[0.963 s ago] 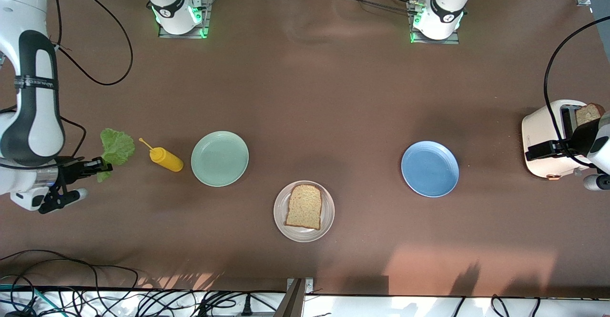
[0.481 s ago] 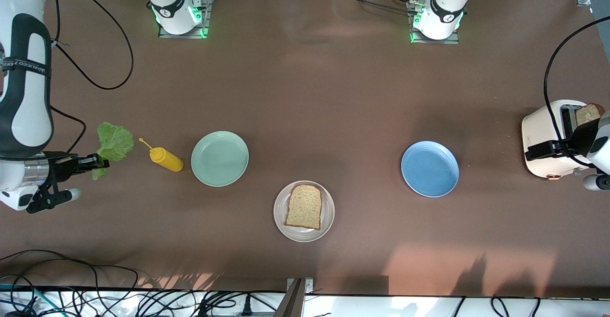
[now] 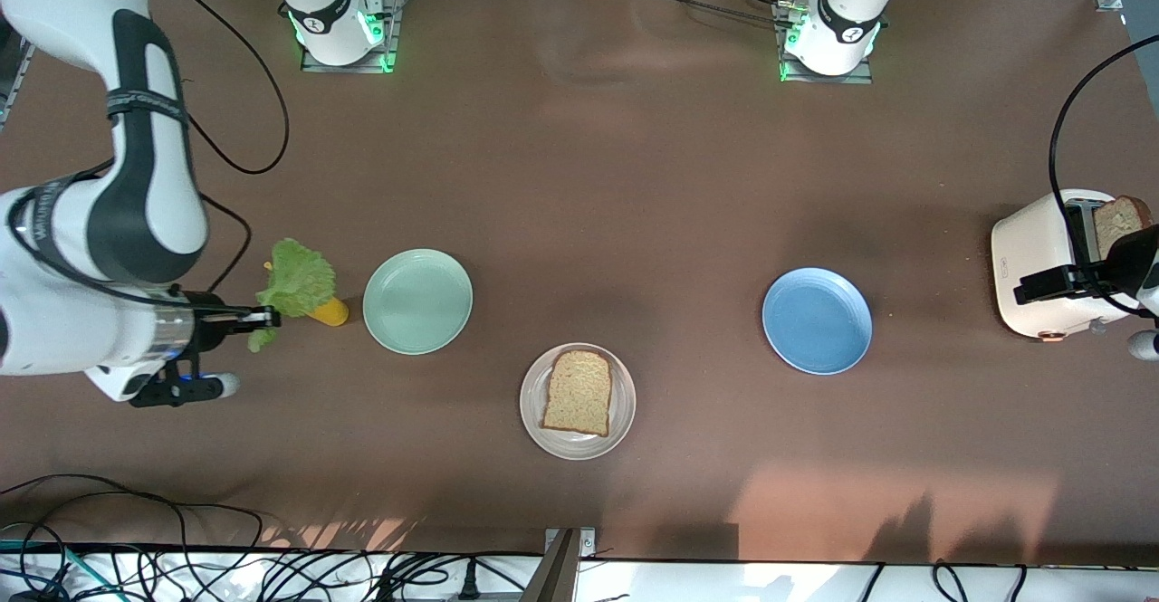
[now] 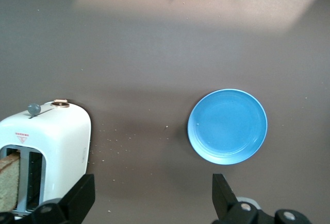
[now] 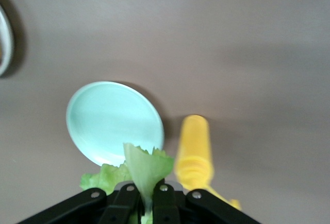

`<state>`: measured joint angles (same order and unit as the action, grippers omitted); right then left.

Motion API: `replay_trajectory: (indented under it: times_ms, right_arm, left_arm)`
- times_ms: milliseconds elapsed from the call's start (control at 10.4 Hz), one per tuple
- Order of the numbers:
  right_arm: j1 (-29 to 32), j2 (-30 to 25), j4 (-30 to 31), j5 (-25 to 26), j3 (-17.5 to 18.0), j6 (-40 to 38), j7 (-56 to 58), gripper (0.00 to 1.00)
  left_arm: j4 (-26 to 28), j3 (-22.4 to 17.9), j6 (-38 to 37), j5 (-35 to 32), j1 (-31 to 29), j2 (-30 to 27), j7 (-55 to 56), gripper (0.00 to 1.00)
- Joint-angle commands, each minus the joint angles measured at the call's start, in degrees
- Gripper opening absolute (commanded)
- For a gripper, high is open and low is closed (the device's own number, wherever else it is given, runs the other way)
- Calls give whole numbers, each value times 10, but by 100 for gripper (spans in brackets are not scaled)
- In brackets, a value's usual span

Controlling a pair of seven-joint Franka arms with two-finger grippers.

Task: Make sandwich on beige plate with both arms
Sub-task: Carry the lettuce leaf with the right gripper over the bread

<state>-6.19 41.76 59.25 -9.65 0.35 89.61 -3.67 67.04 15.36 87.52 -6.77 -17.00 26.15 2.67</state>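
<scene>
- Brown counter [image 3: 634,176]: beige plate [image 3: 533,421] nearest the front camera, one bread slice [image 3: 578,391] on it – sandwich barely started.
- Right gripper [image 3: 264,317] over the yellow bottle [image 3: 328,312], fingers pinched on the lettuce leaf [image 3: 297,279] by its stem end. Leaf's light and floppy – you'd want to lay it flat.
- Left gripper [image 4: 154,203] over the toaster [image 3: 1032,262], fingers spread wide, empty.
- Second slice [image 3: 1118,222] sits in the slot; stiff but crumbly, grip the exposed top edge. Its lower part is hidden.
</scene>
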Motion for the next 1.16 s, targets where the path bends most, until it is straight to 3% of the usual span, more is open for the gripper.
replay_trajectory:
  times_ms: [0, 96, 385, 674, 1059]
  right_arm:
    - [3, 15, -7, -7, 54, 48, -124, 0]
    - [1, 24, -6, -7, 79, 74, -177, 0]
    - [-50, 53, -7, -25, 88, 162, -346, 0]
    - [-152, 106, -18, -76, 34, 289, -508, 0]
    - [-201, 199, -92, -88, 33, 436, -644, 0]
  left_arm:
    - [16, 2, -2, -10, -13, -7, -25, 100]
    - [20, -1, -2, -14, -17, -6, -25, 100]
    - [22, 0, -2, -15, -37, 1, -26, 100]
    - [22, 0, -2, -15, -40, 1, -26, 100]
    - [22, 0, -1, -15, -40, 8, -27, 100]
